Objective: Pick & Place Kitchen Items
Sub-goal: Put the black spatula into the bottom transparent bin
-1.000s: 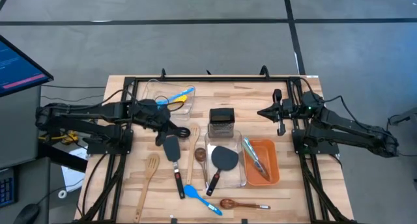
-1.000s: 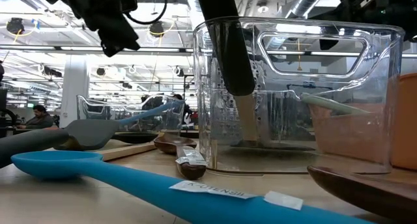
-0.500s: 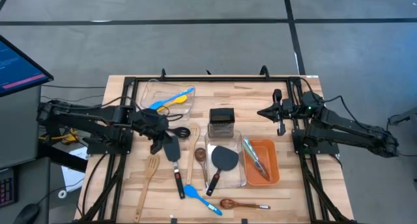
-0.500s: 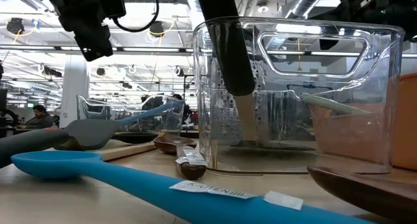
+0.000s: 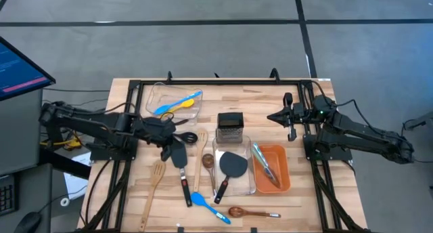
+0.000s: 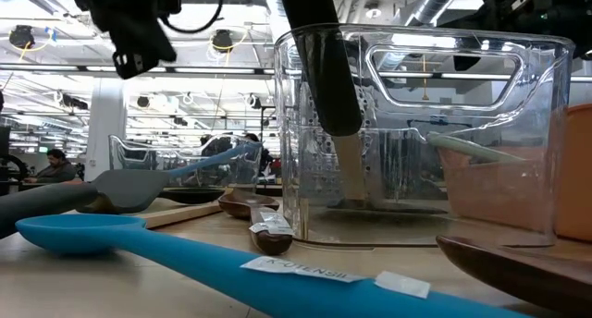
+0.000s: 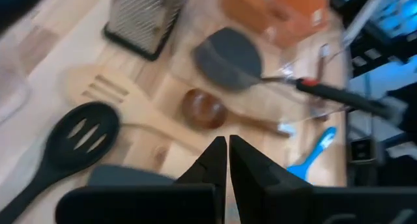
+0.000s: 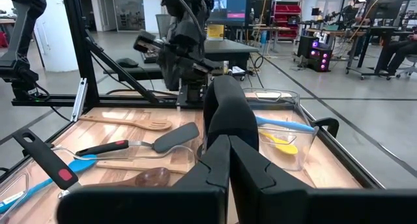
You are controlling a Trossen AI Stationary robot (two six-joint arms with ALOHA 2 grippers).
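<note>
Above the wooden table's (image 5: 304,192) left half, the left gripper (image 5: 170,135) is hovering with fingers pressed together, empty, over a grey spatula (image 5: 178,154) and black slotted spoon (image 5: 187,137). Near the table's right edge, the right gripper (image 5: 272,116) is waiting, also closed on nothing.

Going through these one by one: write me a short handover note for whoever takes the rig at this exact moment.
Left claw: shut, empty, above the black slotted spoon.
Right claw: shut, empty, parked at the table's right.
Done: blue and yellow spoons in the far clear bin, black turner in the near clear bin, tongs in the orange bin.
Left: grater, wooden spoons, gray spatula, blue spoon, all loose on the table.
</note>
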